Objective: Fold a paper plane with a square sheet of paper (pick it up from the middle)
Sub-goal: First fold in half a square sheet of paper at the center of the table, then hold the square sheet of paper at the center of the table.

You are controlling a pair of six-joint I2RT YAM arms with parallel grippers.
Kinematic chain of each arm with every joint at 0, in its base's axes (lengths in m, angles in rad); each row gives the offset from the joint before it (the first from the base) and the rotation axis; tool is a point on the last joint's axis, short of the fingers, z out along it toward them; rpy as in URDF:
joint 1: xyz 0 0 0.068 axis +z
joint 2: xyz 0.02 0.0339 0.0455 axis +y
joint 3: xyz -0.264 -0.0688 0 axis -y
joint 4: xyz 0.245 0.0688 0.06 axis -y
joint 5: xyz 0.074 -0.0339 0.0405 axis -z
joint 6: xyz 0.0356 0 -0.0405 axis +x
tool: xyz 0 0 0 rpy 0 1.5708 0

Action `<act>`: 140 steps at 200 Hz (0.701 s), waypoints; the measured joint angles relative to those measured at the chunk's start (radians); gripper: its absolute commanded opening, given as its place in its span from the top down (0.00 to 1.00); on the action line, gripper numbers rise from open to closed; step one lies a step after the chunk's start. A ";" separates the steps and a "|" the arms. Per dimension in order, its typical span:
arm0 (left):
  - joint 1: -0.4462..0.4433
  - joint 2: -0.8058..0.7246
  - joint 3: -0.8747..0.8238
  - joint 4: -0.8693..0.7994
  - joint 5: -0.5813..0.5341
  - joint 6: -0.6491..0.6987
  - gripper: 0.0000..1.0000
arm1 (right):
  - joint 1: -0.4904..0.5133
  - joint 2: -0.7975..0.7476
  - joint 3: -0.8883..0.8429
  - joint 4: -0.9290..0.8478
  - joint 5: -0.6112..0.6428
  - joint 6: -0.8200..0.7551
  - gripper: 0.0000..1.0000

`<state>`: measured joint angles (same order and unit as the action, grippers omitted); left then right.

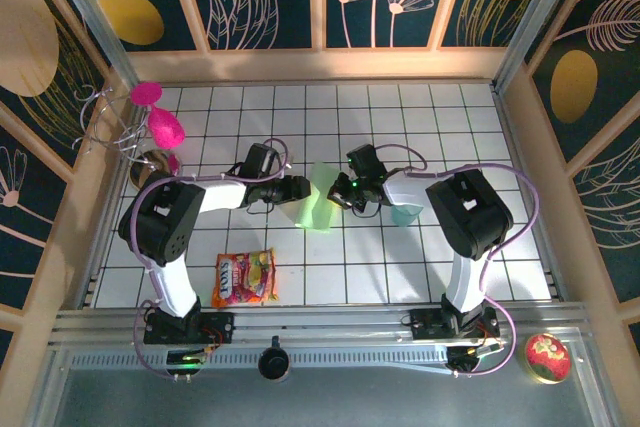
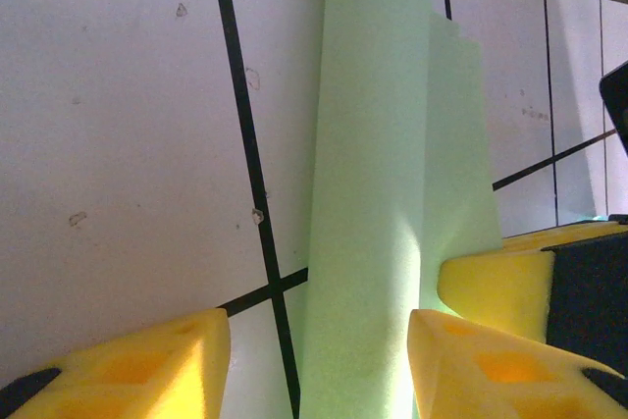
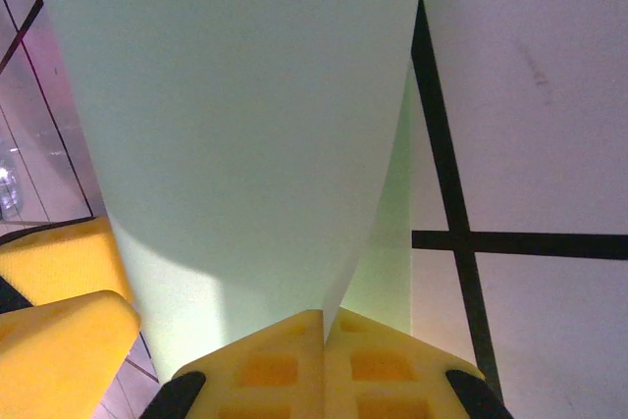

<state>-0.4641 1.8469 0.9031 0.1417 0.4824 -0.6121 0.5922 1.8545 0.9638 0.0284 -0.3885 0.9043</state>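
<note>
Table (image 1: pixel 420 257): white tiles, black grid lines.

Left arm (image 1: pixel 170 222) and right arm (image 1: pixel 468 209) are extended inward from the near edge, wrists facing each other at mid-table.

Paper (image 1: pixel 320 199): pale green, partly folded, held at mid-table between the two grippers. A long narrow folded strip is seen in the left wrist view.

Snack bag (image 1: pixel 243 278) is laid flat near the left arm's base.

Teal cup (image 1: pixel 405 214) is set just beside the right wrist.

Left gripper (image 2: pixel 319 333): fingers are spread, with the paper between them and a gap on one side.

Right gripper (image 3: pixel 324 350): pads are pressed together, and the paper's fold is pinched at the seam.
</note>
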 measured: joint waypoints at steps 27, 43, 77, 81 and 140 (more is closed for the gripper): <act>-0.003 0.011 0.027 -0.043 -0.012 0.005 0.52 | 0.000 0.003 0.002 -0.003 0.004 0.000 1.00; -0.005 0.017 0.039 -0.063 -0.018 0.006 0.52 | 0.001 0.013 0.011 -0.004 0.006 -0.001 0.99; -0.010 0.028 0.064 -0.102 -0.039 0.006 0.56 | 0.000 0.019 0.018 -0.005 0.007 -0.005 0.96; -0.011 0.029 0.064 -0.105 -0.042 0.006 0.56 | 0.001 0.019 0.018 -0.005 0.007 -0.005 0.96; -0.021 0.046 0.088 -0.146 -0.090 0.006 0.63 | 0.001 0.015 0.018 -0.021 0.035 -0.016 0.81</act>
<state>-0.4854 1.8927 0.9909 -0.0040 0.3923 -0.6060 0.5930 1.8698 0.9817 0.0074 -0.3538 0.8879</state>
